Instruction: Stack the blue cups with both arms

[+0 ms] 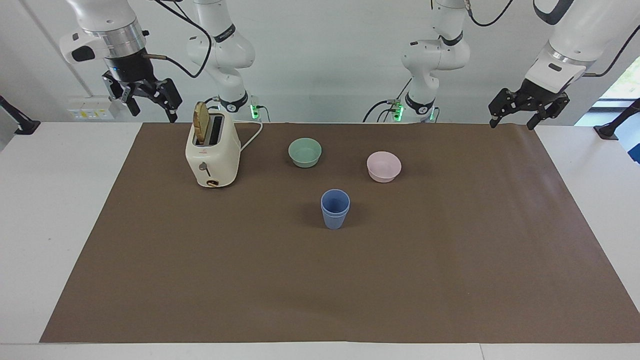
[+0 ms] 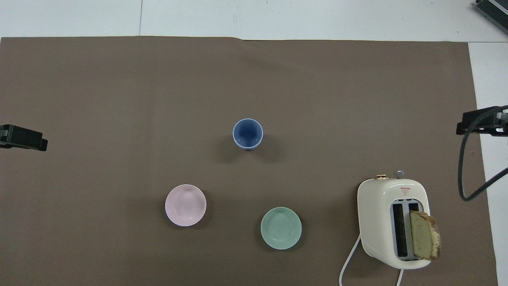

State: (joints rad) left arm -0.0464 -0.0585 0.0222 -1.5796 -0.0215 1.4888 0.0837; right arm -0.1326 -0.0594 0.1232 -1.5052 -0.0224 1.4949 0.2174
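The two blue cups (image 1: pixel 335 209) stand upright near the middle of the brown mat, one nested in the other, with both rims showing; they also show in the overhead view (image 2: pixel 247 134). My right gripper (image 1: pixel 151 109) is open and empty, raised above the table's edge beside the toaster, at the right arm's end; its tip shows in the overhead view (image 2: pixel 479 123). My left gripper (image 1: pixel 513 119) is open and empty, and waits raised over the mat's corner at the left arm's end; it also shows in the overhead view (image 2: pixel 23 138).
A cream toaster (image 1: pixel 212 154) with a slice of bread (image 2: pixel 424 235) in one slot stands at the right arm's end. A mint-green bowl (image 1: pixel 305 152) and a pink bowl (image 1: pixel 383 166) sit nearer to the robots than the cups.
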